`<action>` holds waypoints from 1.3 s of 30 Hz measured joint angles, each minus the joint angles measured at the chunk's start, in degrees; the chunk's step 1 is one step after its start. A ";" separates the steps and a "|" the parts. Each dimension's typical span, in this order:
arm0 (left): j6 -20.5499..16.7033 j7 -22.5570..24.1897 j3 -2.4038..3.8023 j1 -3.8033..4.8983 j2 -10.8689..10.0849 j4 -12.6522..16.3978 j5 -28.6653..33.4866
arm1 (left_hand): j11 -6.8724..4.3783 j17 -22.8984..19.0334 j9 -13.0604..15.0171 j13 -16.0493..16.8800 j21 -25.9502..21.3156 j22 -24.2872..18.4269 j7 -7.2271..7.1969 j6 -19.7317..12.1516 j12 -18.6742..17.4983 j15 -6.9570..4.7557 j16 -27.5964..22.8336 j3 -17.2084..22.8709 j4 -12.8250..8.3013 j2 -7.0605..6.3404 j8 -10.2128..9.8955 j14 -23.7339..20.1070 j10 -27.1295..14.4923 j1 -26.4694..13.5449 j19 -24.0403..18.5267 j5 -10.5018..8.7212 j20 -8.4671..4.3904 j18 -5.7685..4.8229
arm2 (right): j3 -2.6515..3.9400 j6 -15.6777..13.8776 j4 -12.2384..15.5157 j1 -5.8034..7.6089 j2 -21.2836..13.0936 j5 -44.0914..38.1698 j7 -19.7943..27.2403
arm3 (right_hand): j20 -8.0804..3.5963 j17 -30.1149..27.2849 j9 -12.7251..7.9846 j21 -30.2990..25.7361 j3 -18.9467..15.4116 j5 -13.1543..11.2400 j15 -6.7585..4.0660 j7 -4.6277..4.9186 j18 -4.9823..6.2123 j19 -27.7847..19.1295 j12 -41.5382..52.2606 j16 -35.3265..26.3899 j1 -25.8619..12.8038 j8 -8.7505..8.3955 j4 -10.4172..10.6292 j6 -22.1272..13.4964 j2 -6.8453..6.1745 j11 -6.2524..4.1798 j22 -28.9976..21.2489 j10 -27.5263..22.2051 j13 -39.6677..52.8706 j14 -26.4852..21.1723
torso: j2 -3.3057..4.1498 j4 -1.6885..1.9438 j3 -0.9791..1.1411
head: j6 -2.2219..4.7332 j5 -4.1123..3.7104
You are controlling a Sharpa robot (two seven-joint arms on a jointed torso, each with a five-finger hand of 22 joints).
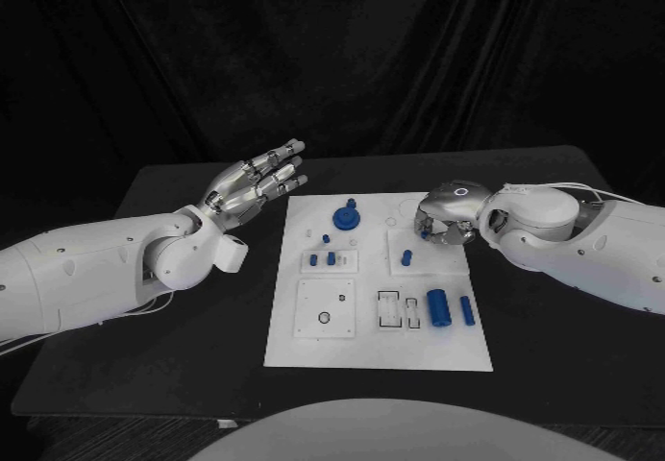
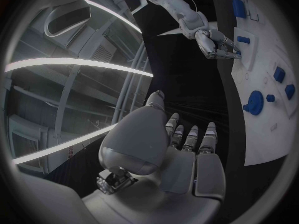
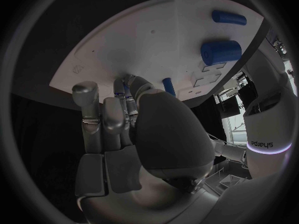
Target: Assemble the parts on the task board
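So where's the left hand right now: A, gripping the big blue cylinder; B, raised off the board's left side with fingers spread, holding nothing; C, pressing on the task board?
B: the left hand is off the left side of the task board, fingers spread, empty.

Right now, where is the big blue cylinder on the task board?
In the head view the big blue cylinder lies on the task board in its near right part, between an outlined slot and a slimmer blue pin, nearer the right hand.
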 measured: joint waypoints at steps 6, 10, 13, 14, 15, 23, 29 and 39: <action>0.04 -0.04 0.00 -0.05 -0.01 -0.04 0.00 | 0.16 0.02 0.00 0.00 0.00 0.11 0.21 0.21 0.00 0.20 -0.01 0.00 0.00 0.00 0.16 0.20 0.16 0.00 0.20 0.00 0.20 0.00 | 0.01 -0.30 0.14 -0.02 -0.10 0.00 -0.16 | -0.22 -0.48 0.01 0.00 -0.17 -0.28 -0.37 -0.39 0.00 0.22 -0.29 -0.41 0.20 0.36 -0.17 1.10 -0.21 -0.43 0.00 1.21 -0.13 0.03 | -0.01 0.01 -0.01 | 0.00 0.24; 0.05 -0.08 0.00 -0.05 -0.07 -0.06 0.00 | 0.16 0.04 0.00 0.05 0.23 0.11 0.32 0.32 0.00 0.20 0.17 0.16 -0.16 0.00 0.16 0.20 0.16 0.00 0.20 0.00 0.20 -0.01 | -0.02 -0.69 0.43 -0.09 -0.35 0.00 -0.32 | -0.43 -0.91 0.01 0.00 -0.17 -0.53 -0.37 -0.41 0.00 0.43 -0.30 -0.91 0.11 0.41 -0.17 1.28 -0.12 -0.42 0.00 1.23 -0.14 0.04 | -0.02 0.01 -0.02 | 0.00 0.32; 0.06 -0.13 0.00 -0.06 -0.09 -0.08 0.00 | 0.36 0.07 -0.01 0.05 0.23 0.10 0.41 0.41 0.00 0.20 0.20 0.16 -0.16 0.00 0.16 0.20 0.36 0.00 0.20 0.00 0.20 -0.01 | -0.06 -1.06 0.70 -0.13 -0.59 -0.02 -0.48 | -0.63 -1.27 0.01 0.00 -0.18 -0.69 -0.37 -0.41 0.00 0.23 -0.30 -1.13 0.03 0.59 -0.18 1.28 -0.05 -0.42 -0.01 1.23 -0.14 0.03 | -0.01 0.01 -0.02 | 0.00 0.35; 0.06 -0.15 0.00 -0.06 -0.10 -0.09 0.00 | 0.36 0.07 -0.01 0.05 0.22 0.10 0.41 0.41 0.24 0.21 0.20 0.07 -0.25 0.00 0.16 0.20 0.36 0.00 0.20 0.21 0.20 0.00 | -0.07 -1.16 0.82 -0.14 -0.68 -0.03 -0.55 | -0.63 -1.34 0.01 0.00 -0.18 -0.71 -0.37 -0.41 0.00 0.23 -0.31 -1.31 -0.04 0.60 -0.18 1.28 0.02 -0.52 -0.01 1.33 -0.15 0.03 | -0.01 0.01 -0.02 | 0.00 0.40; 0.06 -0.17 0.00 -0.06 -0.12 -0.10 0.00 | 0.36 0.07 -0.01 0.04 0.22 0.10 0.41 0.41 0.26 0.20 0.20 0.00 -0.32 0.00 0.16 0.20 0.36 0.00 0.20 0.22 0.20 0.00 | -0.09 -1.29 0.99 -0.16 -0.82 -0.04 -0.62 | -0.63 -1.42 0.01 0.00 -0.21 -0.71 -0.43 -0.41 0.00 0.23 -0.32 -1.33 -0.05 0.60 -0.21 1.29 0.02 -0.62 -0.01 1.43 -0.17 -0.03 | -0.01 0.01 -0.02 | 0.00 0.42; 0.07 -0.54 -0.01 -0.07 -0.21 -0.15 0.01 | 0.36 0.06 0.04 0.10 0.22 0.10 0.41 0.41 0.26 0.41 0.20 0.00 -0.32 0.00 0.16 0.41 0.36 0.00 0.40 0.22 0.40 -0.01 | -0.12 -2.12 2.61 -0.13 -1.89 -0.07 -1.19 | -0.63 -1.93 0.01 0.00 -0.25 -1.11 -0.52 -0.69 0.00 0.23 -0.54 -1.63 -0.29 0.62 -0.25 1.56 0.23 -0.43 -0.01 1.63 -0.28 -0.12 | 0.02 -0.02 -0.01 | 0.00 0.63; 0.08 -0.96 -0.01 -0.07 -0.17 -0.27 0.01 | 0.77 0.06 0.04 0.09 0.22 0.09 0.61 0.61 0.26 0.41 0.20 0.00 -0.31 0.00 0.39 0.41 0.35 0.00 0.40 0.22 0.40 -0.01 | -0.16 -2.51 4.13 0.61 -2.64 -0.08 -1.55 | -0.62 -2.25 0.01 0.00 -0.25 -1.17 -0.52 -0.69 0.00 0.23 -0.55 -1.99 -0.42 0.62 -0.25 1.55 0.35 -0.63 -0.02 1.85 -0.27 -0.12 | 0.04 -0.04 0.01 | 0.00 0.76; 0.11 -1.64 -0.01 -0.07 0.03 -0.48 0.01 | 0.77 0.05 0.04 0.09 0.22 0.16 0.61 0.61 0.26 0.41 0.20 0.00 -0.31 0.00 0.39 0.41 0.35 0.00 0.40 0.22 0.40 -0.01 | -0.13 -2.99 6.59 2.06 -3.93 0.01 -2.20 | -0.62 -2.83 0.04 0.00 -0.32 -1.56 -0.52 -0.87 0.00 0.22 -0.75 -2.52 -0.65 0.59 -0.32 1.77 0.12 -0.63 -0.02 1.85 -0.34 -0.12 | 0.07 -0.04 -0.02 | 0.00 0.81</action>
